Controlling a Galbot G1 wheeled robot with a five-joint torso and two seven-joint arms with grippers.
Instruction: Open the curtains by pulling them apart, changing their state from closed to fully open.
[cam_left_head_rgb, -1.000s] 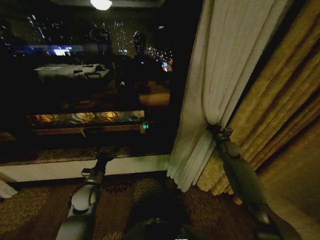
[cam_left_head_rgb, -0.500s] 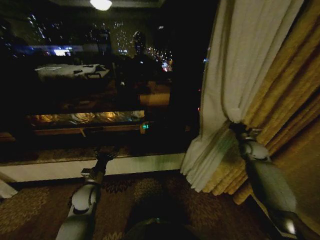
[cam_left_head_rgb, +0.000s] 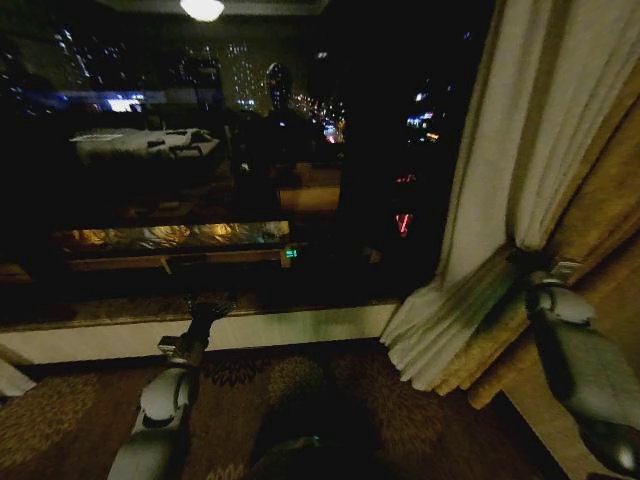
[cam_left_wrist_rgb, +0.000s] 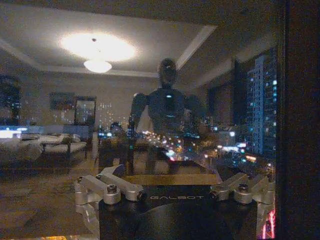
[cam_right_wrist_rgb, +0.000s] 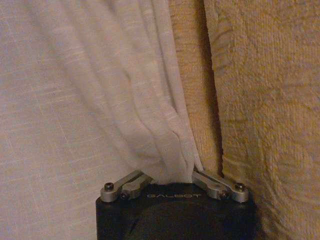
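head: high, facing window | wrists: close, window and curtains

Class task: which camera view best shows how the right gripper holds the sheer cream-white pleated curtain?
The right wrist view: the sheer cream-white pleated curtain bunches between the right gripper's fingers. The head view shows the gathered panel from afar. The left wrist view faces the window glass.

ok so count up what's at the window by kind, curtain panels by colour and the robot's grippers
Cream sheer curtain: 1, bunched in the right gripper.
Golden drape: 1, beside the sheer, toward the right.
Grippers: 2, counting the left gripper, held low in front of the window glass.
Total: 4.
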